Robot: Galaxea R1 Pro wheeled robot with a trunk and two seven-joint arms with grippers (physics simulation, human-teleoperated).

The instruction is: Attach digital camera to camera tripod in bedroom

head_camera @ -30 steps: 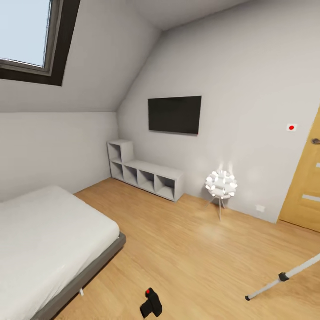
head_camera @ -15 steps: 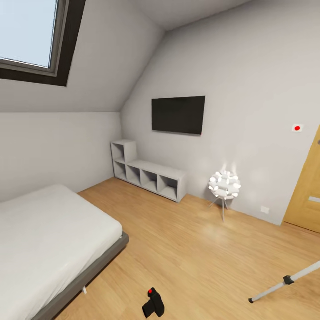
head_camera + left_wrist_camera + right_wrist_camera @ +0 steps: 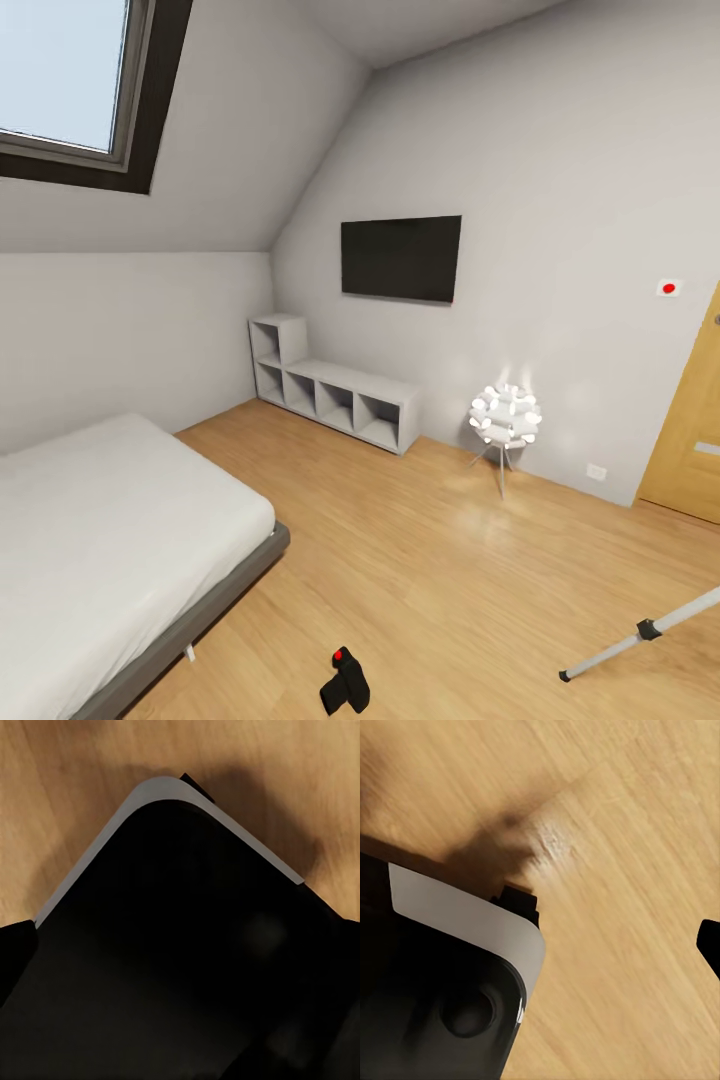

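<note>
1. the bedroom floor [image 3: 420, 560] of light wood planks spreads under pale walls.
2. a grey-white bed [image 3: 100, 530] fills the near left.
3. one silver leg of the camera tripod [image 3: 640, 633] slants in at the near right (the head is cut off).
4. the digital camera [image 3: 345, 682] lies on the planks at the near centre, just right of the bed and well left of that leg.
5. whether either pincer is released or clenched, i cannot tell.

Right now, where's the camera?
In the head view the camera lies on the wooden floor at the bottom centre, off the bed's foot corner, with a tripod leg to its right.
</note>
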